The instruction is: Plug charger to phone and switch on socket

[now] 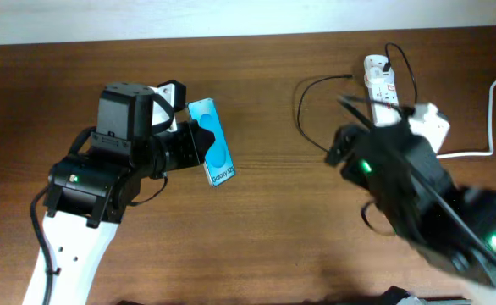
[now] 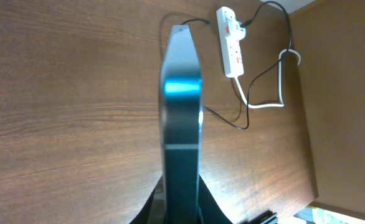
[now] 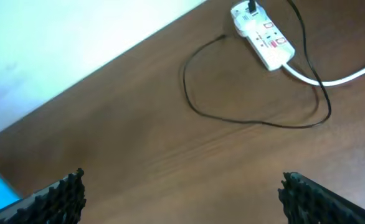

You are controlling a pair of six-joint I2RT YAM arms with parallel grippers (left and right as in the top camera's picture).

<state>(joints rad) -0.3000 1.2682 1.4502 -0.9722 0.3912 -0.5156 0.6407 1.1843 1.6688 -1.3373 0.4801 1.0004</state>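
Observation:
My left gripper [image 1: 199, 144] is shut on the phone [image 1: 212, 141], a flat cyan-blue smartphone held off the table and tilted; in the left wrist view it shows edge-on [image 2: 181, 112] between the fingers [image 2: 181, 205]. The white socket strip [image 1: 380, 85] lies at the back right, also in the left wrist view [image 2: 230, 42] and right wrist view [image 3: 262, 36]. The charger's black plug sits in the strip's far end, and its thin black cable [image 1: 300, 114] loops over the table [image 3: 195, 102]. My right gripper [image 3: 181, 190] is open and empty, above bare wood in front of the loop.
The thick white cord [image 1: 485, 127] runs from the strip to the right edge [image 3: 338, 78]. The wooden table [image 1: 265, 229] ends at a pale wall along the back. The right arm's body [image 1: 417, 203] covers the right front of the table.

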